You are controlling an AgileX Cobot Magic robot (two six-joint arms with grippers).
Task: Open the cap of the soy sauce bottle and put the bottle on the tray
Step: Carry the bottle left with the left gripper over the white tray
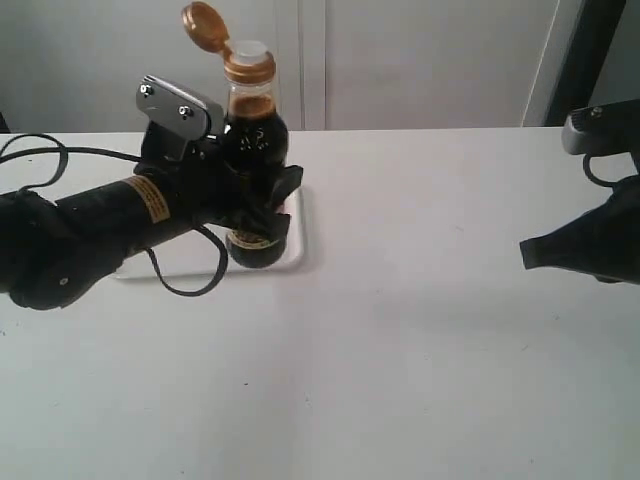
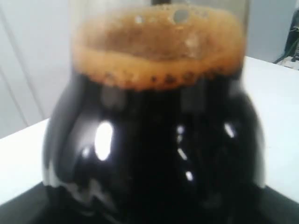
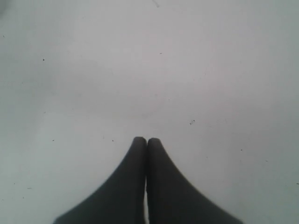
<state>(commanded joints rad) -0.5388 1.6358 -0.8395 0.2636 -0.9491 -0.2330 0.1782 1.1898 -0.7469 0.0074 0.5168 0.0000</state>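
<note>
The soy sauce bottle (image 1: 252, 150) stands upright over the white tray (image 1: 296, 250), its base at the tray's level. Its orange-gold cap (image 1: 203, 27) is flipped open to the left, and the white spout (image 1: 248, 50) shows. My left gripper (image 1: 262, 195) is shut on the bottle's body. In the left wrist view the dark bottle (image 2: 154, 140) with a brown foam line fills the picture and hides the fingers. My right gripper (image 1: 527, 252) hovers at the right, far from the bottle. In the right wrist view the right gripper (image 3: 146, 140) is shut on nothing above bare table.
The white table (image 1: 400, 350) stretches in front of and between both arms. A black cable (image 1: 40, 150) from the left arm loops at the far left. A light wall stands behind the table.
</note>
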